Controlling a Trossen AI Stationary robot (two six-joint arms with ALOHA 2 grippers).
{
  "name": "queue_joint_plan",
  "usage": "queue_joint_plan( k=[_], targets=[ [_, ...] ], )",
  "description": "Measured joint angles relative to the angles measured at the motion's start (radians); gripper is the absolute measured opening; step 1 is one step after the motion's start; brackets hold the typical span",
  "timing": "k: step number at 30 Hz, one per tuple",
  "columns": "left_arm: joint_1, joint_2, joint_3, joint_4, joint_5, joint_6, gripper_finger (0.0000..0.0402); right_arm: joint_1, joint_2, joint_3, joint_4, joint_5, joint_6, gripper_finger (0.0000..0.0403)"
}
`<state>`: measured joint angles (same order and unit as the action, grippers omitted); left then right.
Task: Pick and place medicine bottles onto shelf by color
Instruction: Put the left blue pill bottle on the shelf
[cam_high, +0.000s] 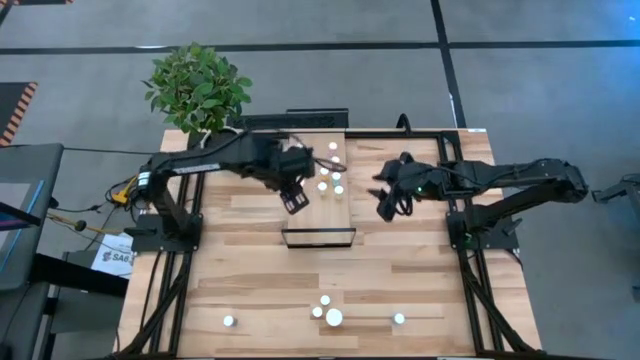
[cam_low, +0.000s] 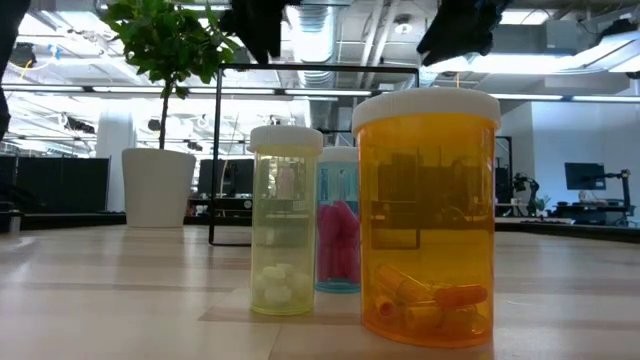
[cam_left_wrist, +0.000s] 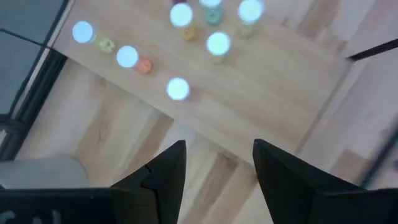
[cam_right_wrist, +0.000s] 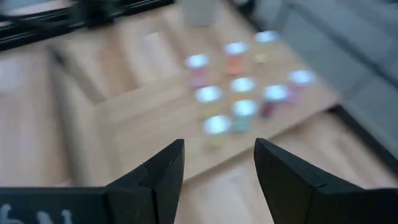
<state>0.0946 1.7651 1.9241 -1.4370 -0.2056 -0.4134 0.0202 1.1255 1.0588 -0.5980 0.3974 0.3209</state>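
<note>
While left pincer (cam_high: 295, 203) gapes, empty — bottles (cam_high: 331, 176) just beyond, seemingly on shelf (cam_high: 318, 190).

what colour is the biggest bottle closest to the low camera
Orange with a white cap; the low view shows it best.

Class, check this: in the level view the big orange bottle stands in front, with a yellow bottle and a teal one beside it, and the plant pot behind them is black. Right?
No. The low view shows a white plant pot; the orange bottle, yellow bottle and teal one are as stated.

Big orange bottle (cam_low: 428, 215) nearest; yellow bottle (cam_low: 284, 222) beside, teal bottle (cam_low: 338, 225) (pink contents) behind.
</note>
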Motion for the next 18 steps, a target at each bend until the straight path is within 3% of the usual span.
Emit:
queue_joint_plan(
  k=[5, 10, 14, 18],
  targets=[
    [-0.161, -0.060, 0.000, -0.045, -0.056, -0.254, 0.0174, 0.101, 0.000, 0.047, -0.059, -0.183, 0.004, 0.0217],
    [-0.365, -0.070, 0.000, -0.135, -0.084, -0.679, 0.0174, 0.221, -0.001, 0.114, -0.182, -0.348, 0.010, 0.0217],
    [-0.531, -0.045, -0.030, -0.127, -0.016, -1.000, 0.0174, 0.323, 0.000, 0.125, -0.290, -0.426, 0.084, 0.0217],
    [-0.658, -0.010, -0.076, -0.137, 0.081, -1.246, 0.0174, 0.435, 0.008, 0.125, -0.333, -0.428, 0.189, 0.0217]
  ],
)
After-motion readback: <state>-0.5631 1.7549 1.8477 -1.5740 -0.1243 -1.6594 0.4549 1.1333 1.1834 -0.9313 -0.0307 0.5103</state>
